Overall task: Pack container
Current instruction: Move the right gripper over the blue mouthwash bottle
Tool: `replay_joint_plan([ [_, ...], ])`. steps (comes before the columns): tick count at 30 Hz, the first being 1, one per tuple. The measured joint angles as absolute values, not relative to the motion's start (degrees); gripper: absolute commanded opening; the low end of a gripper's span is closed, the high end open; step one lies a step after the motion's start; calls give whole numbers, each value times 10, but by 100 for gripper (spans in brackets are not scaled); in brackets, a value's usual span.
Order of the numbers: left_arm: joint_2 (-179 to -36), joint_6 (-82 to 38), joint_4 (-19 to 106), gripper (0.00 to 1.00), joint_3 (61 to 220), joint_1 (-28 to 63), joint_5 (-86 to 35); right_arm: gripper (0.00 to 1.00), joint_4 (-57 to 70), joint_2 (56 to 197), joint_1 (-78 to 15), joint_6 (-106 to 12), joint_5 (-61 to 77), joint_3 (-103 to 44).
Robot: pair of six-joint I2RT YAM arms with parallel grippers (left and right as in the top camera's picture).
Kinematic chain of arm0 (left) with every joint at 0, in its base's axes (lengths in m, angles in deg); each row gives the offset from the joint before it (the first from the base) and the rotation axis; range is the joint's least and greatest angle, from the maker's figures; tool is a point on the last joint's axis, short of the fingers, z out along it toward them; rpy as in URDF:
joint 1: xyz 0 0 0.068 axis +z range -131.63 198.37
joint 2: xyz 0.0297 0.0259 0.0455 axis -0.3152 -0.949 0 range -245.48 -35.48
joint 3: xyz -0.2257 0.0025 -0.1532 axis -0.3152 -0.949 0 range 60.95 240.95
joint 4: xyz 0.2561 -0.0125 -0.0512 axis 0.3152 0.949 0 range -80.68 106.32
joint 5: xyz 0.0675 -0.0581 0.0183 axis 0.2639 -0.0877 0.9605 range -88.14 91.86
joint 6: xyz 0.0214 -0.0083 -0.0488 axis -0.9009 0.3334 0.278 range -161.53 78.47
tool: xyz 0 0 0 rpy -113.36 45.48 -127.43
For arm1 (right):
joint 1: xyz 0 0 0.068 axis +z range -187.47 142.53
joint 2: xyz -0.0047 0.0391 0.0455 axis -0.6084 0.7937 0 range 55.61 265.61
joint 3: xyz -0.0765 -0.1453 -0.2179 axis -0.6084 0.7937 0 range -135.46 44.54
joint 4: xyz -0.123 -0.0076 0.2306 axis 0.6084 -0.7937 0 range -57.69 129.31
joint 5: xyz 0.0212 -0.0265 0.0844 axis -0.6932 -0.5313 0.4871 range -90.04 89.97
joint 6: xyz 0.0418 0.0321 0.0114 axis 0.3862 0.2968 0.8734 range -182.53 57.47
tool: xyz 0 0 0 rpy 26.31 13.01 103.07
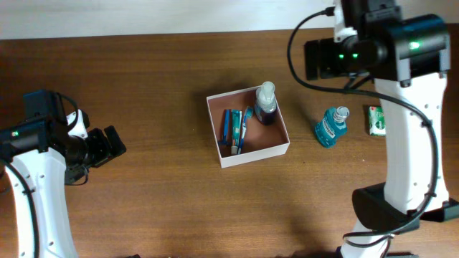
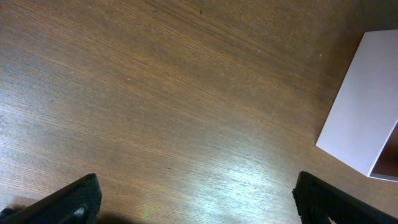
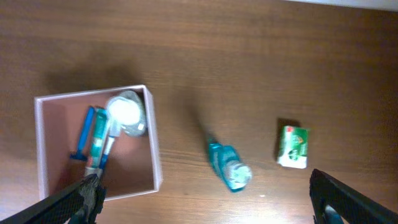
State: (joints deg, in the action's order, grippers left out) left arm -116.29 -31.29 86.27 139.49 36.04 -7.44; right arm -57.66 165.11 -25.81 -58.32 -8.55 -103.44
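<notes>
Overhead: container [image 1: 255,156] sits centre of frame on the brown wooden bench [image 1: 150,72], open top, white walls, pinkish floor. Inside it, a clear bottle with dark liquid and a white cap [image 1: 266,104] stands upright in the upper right corner. Blue-packaged toothbrush items [image 1: 235,129] lie along the left side (exact count hard to tell).

On the bench outside the box, right of it, a blue mouthwash bottle [image 1: 330,127] stands upright. A small green soap packet [image 1: 376,120] lies just right of that; the two are near each other but apart.

Left claw [image 2: 199,200] is at the left of the overhead frame, well apart from the container. Its fingers are spread wide and hold nothing. Its wrist view has bare wood between them and a white container wall at the right edge.

Right claw [image 3: 214,202] is at the upper right of the overhead frame, above the mouthwash. Its fingers are spread wide at the bottom corners of its wrist view, nothing pinched. The container, mouthwash and soap all show below it in that view.
</notes>
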Motion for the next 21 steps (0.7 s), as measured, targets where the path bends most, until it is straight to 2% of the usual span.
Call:
replay_joint_plan([
  [9,-1163,-313,862,99,1395,360,-74,99,-565,1634,-376,-663,-42,-794],
  [21,-1163,-313,862,99,1395,360,-74,99,-476,1631,-401,-762,48,-648],
])
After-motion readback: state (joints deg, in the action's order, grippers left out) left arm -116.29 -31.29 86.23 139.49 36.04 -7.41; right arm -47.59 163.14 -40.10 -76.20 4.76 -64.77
